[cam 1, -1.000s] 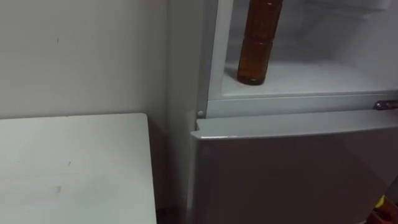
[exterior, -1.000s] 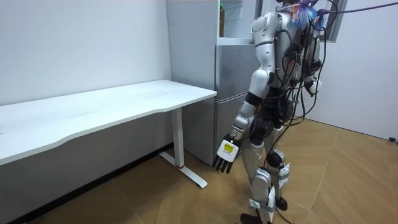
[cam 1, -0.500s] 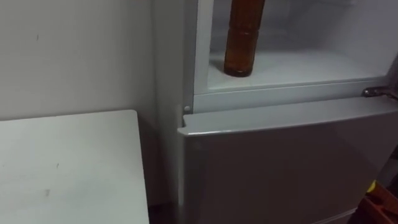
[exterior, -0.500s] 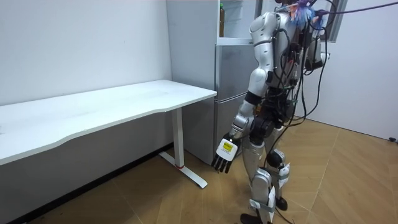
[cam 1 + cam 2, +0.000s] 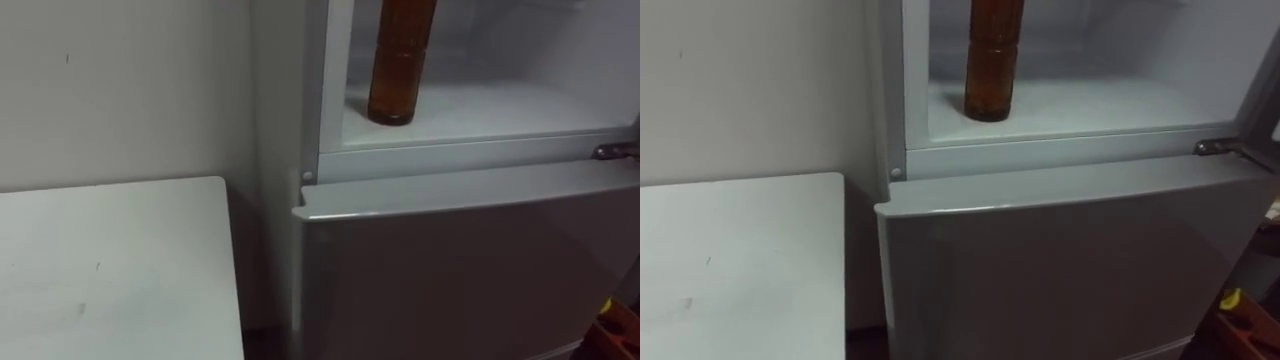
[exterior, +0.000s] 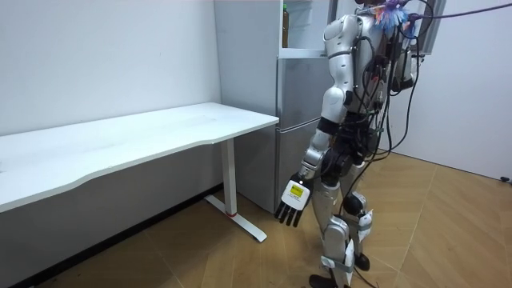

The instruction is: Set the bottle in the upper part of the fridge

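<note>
A brown bottle (image 5: 400,62) stands upright on the white shelf of the open upper fridge compartment (image 5: 500,110), near its left wall, with nothing touching it. Its top is cut off by the upper edge of both eye views. I stand right in front of the fridge (image 6: 300,88). My left hand (image 6: 292,200) hangs low beside my thigh with relaxed, straight fingers and holds nothing. My right hand (image 6: 406,76) is raised on the far side of my body, largely hidden by cables.
The lower fridge door (image 5: 470,270) is closed below the shelf, with a metal hinge (image 5: 615,151) at its right. A white table (image 5: 110,270) stands left of the fridge against the wall. A small orange and yellow thing (image 5: 620,330) shows at the bottom right.
The bottle stays where it stood. The eye view has shifted a little, sideways and back. In the room view my left hand swings slightly and the right arm rises.
</note>
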### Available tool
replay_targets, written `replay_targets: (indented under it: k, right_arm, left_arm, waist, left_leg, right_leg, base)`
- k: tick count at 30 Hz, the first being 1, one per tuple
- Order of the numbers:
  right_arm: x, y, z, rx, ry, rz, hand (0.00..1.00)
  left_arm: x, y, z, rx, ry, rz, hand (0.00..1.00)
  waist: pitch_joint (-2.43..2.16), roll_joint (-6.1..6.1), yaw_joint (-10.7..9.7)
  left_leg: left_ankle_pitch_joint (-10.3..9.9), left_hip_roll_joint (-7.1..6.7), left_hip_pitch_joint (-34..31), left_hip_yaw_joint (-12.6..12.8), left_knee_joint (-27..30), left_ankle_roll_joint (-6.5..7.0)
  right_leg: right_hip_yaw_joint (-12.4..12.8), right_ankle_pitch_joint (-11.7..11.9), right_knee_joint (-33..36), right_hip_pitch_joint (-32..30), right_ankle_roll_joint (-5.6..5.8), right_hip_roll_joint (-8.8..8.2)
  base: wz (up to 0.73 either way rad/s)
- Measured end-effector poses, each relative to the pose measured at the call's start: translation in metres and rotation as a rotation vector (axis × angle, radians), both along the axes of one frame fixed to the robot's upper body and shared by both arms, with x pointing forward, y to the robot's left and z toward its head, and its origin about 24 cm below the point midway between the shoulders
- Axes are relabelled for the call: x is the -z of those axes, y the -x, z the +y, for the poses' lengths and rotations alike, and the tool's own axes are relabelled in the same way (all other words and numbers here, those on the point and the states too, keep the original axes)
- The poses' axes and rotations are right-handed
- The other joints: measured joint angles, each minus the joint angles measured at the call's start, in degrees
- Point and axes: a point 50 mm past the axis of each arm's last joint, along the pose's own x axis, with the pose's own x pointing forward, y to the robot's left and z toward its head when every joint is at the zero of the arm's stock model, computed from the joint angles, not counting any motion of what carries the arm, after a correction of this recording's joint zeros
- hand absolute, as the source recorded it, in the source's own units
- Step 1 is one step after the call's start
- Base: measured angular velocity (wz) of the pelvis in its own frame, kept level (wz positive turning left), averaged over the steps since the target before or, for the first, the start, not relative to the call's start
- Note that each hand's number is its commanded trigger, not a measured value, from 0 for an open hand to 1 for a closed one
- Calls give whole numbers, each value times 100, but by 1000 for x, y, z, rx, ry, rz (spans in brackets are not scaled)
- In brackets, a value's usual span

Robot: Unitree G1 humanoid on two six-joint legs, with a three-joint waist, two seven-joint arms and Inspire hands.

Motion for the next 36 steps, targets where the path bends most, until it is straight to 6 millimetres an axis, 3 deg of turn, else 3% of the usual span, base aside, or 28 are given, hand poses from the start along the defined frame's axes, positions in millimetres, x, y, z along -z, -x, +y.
replay_targets:
  k: [26, 36]
  right_arm:
    - [4, -20, 32, -99, 20, 15, 0]
    - [-2, -32, 52, -195, 35, -25, 0]
  left_arm:
    - [5, 4, -11, 45, 29, 16, 0]
    - [7, 2, -15, 67, 39, 31, 0]
  waist:
    - [28, -34, 17]
    - [18, 73, 23]
  left_leg:
    - [-4, 6, 99, 81, -17, -4]
    - [-7, 16, 58, 151, -53, -9]
  right_leg:
    - [75, -21, 111, -5, -9, 6]
    - [162, 8, 229, -147, -16, 29]
  base:
    - [-2]
    - [-8]
